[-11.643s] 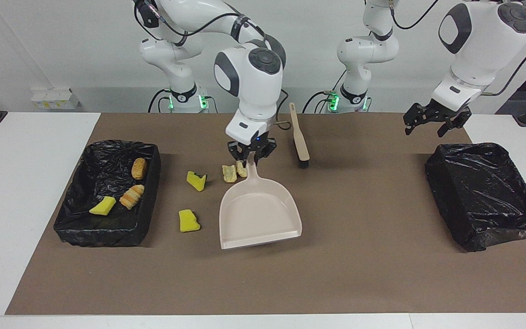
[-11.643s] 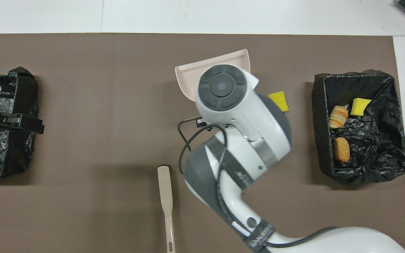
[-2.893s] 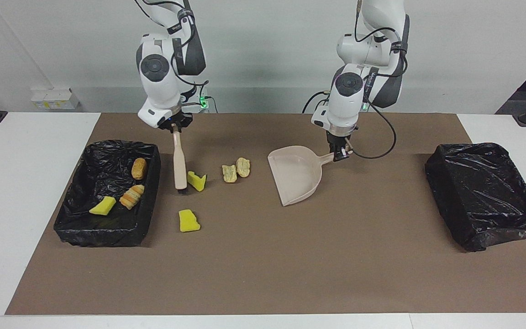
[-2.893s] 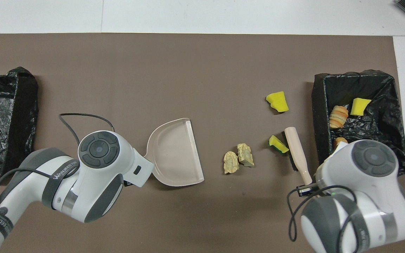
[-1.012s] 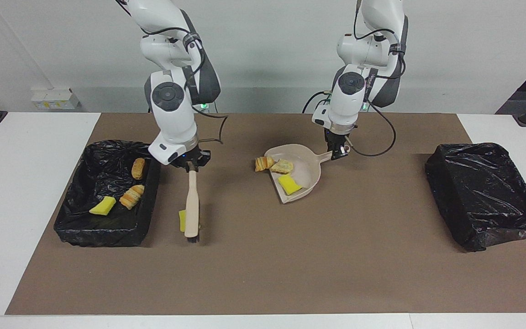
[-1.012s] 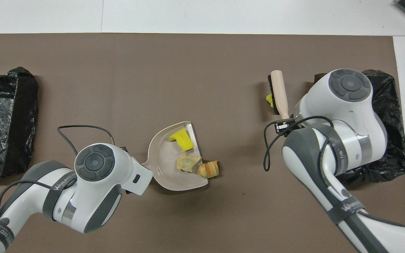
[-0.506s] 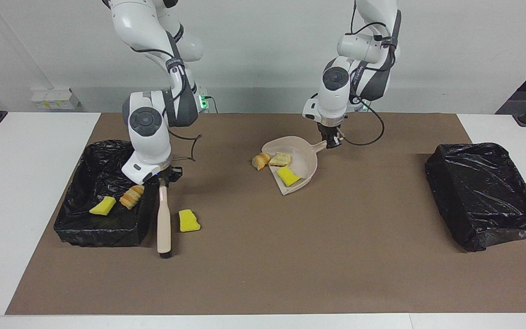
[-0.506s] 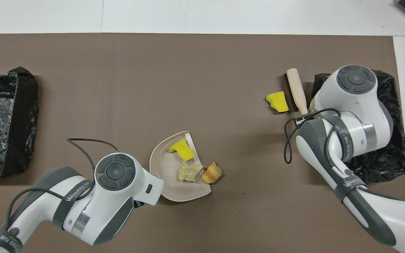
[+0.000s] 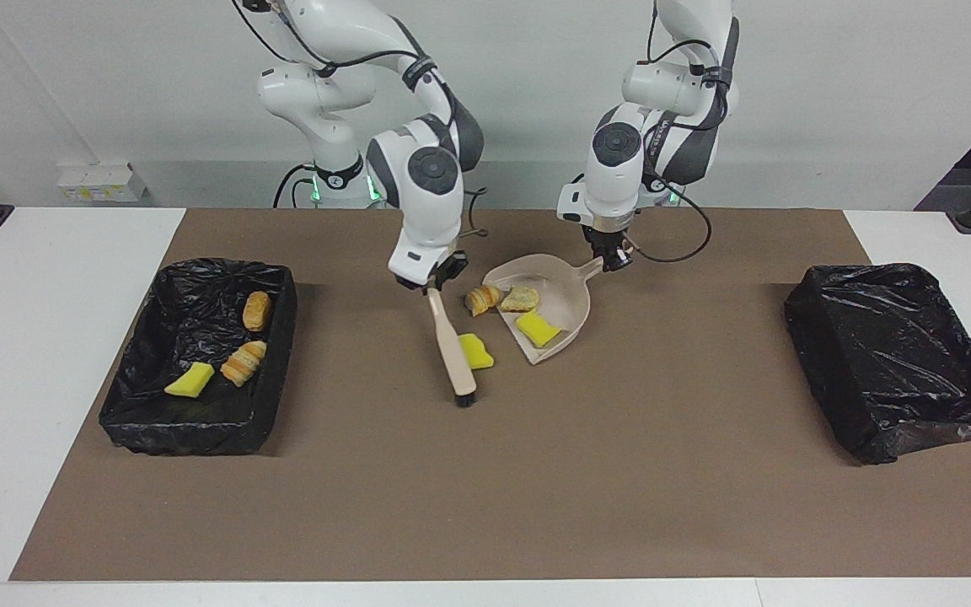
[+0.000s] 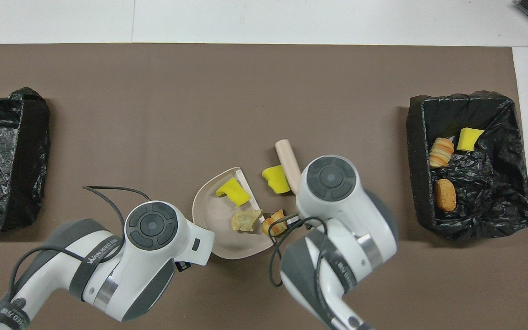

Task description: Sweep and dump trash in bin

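Beige plastic forms both tools: a dustpan (image 9: pixel 546 305) gripped at its handle by the left gripper (image 9: pixel 612 257), and a black-bristled brush (image 9: pixel 453 349) gripped at its handle by the right gripper (image 9: pixel 433 285). In the facing view both grips are exposed, each pair of fingers being clamped on its handle; in the overhead view both grippers are hidden under the arms' wrists, and only the brush's head end (image 10: pixel 287 161) shows. The overhead view alone looks straight down into the dustpan's tray (image 10: pixel 218 215).

The trash is seen in three groups. A yellow sponge chunk (image 9: pixel 538 329) and a tan bread-like piece (image 9: pixel 520 298) lie in the dustpan, below and away from the left gripper's fingers. An orange-brown ridged piece (image 9: pixel 480 299) sits at the pan's lip, between pan and brush handle. A second yellow sponge chunk (image 9: pixel 475 351) lies on the brown mat (image 9: pixel 485 497), touching the brush just beside its bristles, well down the brush from the right gripper's fingers. Three further scraps lie in the black-lined bin (image 9: pixel 127 413) at the right arm's end: a yellow chunk (image 9: pixel 190 380), a striped roll (image 9: pixel 244 362) and a brown piece (image 9: pixel 256 310). A second black-lined bin (image 9: pixel 898 362) stands at the left arm's end.
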Robot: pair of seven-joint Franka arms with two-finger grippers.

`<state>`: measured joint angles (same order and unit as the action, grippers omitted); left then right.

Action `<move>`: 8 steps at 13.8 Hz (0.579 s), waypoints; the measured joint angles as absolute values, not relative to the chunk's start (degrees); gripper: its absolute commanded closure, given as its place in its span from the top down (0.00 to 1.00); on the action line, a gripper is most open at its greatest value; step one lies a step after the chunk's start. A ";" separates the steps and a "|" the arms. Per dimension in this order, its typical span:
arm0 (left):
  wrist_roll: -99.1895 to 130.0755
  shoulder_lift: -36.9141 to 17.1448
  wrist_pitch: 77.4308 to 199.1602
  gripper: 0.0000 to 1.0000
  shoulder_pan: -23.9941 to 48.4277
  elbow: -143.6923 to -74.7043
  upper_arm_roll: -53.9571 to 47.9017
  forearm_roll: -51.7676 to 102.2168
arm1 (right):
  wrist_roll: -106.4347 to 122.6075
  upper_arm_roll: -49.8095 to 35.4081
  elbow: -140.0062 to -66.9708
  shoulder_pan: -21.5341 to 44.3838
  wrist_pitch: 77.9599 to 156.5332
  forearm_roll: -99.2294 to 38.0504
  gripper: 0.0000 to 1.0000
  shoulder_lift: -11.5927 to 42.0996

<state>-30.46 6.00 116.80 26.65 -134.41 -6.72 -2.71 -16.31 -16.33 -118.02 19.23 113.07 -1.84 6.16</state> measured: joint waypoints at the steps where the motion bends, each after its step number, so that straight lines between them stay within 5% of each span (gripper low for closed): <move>1: -30.44 6.01 116.86 0.00 26.65 -134.42 -6.71 -2.71 | -19.00 -16.41 -119.48 22.15 113.10 -4.00 0.00 4.58; 5: -30.60 5.88 120.39 0.00 26.63 -134.95 -6.64 -2.72 | -29.23 -16.47 -121.37 30.97 113.68 -6.24 0.00 1.06; 8: -34.70 4.99 125.01 0.00 25.73 -135.44 -6.45 -2.69 | -30.05 -16.02 -119.61 31.79 113.50 -6.33 0.00 0.14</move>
<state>-34.70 4.99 125.01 25.73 -135.44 -6.45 -2.69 -30.05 -16.02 -119.61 31.79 113.50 -6.33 0.14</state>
